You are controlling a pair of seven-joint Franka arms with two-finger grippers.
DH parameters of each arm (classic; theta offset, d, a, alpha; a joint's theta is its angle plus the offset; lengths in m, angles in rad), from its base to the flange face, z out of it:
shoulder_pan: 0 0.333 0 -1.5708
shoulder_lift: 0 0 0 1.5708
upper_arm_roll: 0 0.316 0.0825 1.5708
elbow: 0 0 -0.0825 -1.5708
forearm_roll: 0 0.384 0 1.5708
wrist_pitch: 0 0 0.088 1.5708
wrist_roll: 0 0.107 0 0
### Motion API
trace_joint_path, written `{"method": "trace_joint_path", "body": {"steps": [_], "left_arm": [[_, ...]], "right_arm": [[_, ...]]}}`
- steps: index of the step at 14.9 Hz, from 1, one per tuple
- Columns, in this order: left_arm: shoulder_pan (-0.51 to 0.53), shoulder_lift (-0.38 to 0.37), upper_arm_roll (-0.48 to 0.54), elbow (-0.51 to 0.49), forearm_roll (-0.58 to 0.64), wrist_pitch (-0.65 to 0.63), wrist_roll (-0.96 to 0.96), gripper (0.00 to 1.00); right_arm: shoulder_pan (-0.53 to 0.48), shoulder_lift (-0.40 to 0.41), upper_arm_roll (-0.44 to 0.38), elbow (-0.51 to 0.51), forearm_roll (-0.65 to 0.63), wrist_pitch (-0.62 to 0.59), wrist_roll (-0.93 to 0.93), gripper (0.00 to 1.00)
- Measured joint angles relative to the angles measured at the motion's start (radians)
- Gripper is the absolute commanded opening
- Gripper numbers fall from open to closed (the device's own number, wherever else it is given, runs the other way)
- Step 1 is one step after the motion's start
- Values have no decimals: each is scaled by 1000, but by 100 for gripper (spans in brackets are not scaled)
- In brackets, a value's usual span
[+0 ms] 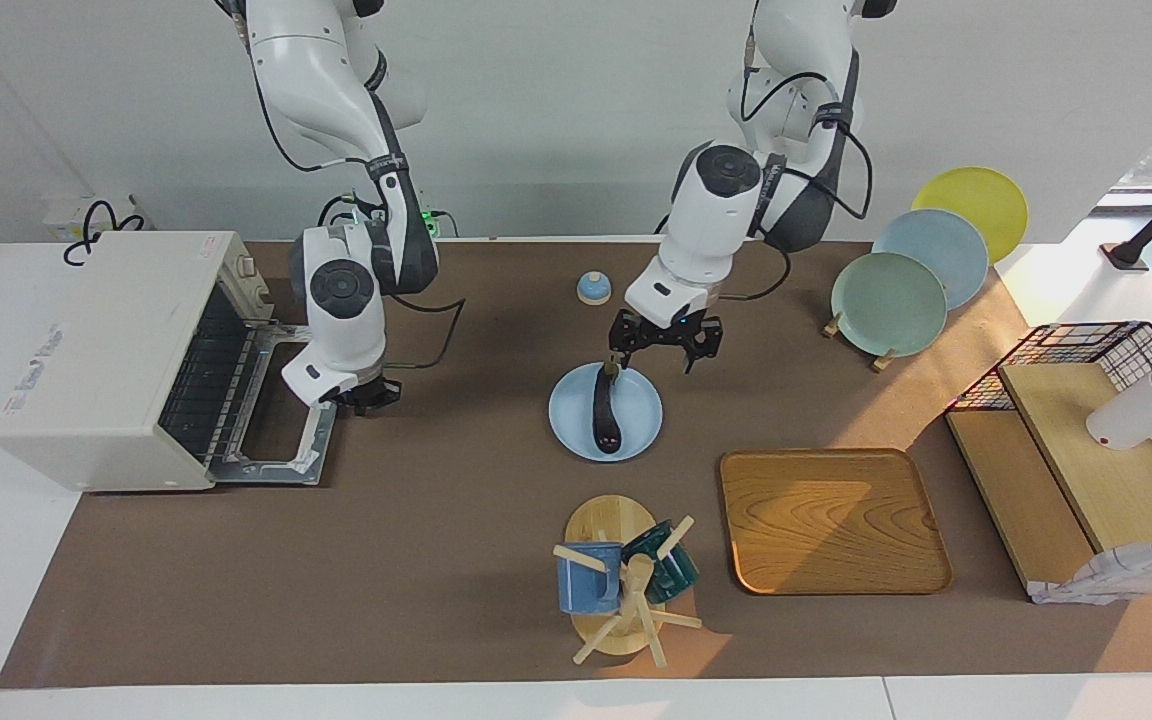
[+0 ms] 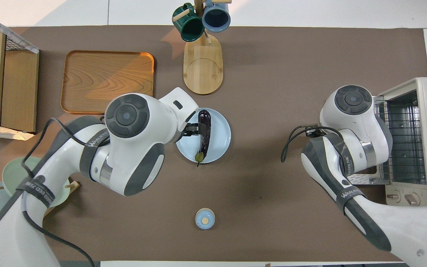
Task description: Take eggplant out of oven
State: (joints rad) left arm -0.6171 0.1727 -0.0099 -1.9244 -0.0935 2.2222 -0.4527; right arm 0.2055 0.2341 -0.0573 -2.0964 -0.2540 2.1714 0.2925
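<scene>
The dark purple eggplant (image 1: 604,412) lies on a light blue plate (image 1: 644,425) in the middle of the table, its stem end toward the robots. My left gripper (image 1: 658,352) hangs open just over the eggplant and the plate's rim. In the overhead view the eggplant (image 2: 204,131) shows beside one dark finger (image 2: 192,129) of the left gripper. The off-white oven (image 1: 101,350) stands at the right arm's end with its door (image 1: 286,415) folded down and only the wire rack inside. My right gripper (image 1: 366,397) is shut and empty over the door's edge.
A mug tree (image 1: 626,590) with a blue and a green mug and a wooden tray (image 1: 831,520) sit farther from the robots than the plate. A small blue knob (image 1: 593,288) lies nearer. A plate rack (image 1: 891,300) and a wire shelf (image 1: 1086,400) stand at the left arm's end.
</scene>
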Motion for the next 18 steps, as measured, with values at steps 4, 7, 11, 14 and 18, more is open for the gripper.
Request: {"method": "trace_joint_path", "body": {"steps": [4,7,11,14,18], "left_arm": [[-36,51,1,-16,0,58,0,100],[-59,101,2,-17,0,105,1,100],[-85,168,2,-18,0,176,0,100],[-85,187,4,-18,0,196,0,97],[-85,199,5,-18,0,209,0,64]], "right_arm": [[-2,-2,1,-11,-137,-5,-14,0],[0,-4,10,-9,-168,-19,-30,0],[-4,-71,23,64,-176,-182,-205,0],[-85,-178,12,104,-182,-253,-369,0],[-221,-233,2,113,-192,-246,-553,0]]}}
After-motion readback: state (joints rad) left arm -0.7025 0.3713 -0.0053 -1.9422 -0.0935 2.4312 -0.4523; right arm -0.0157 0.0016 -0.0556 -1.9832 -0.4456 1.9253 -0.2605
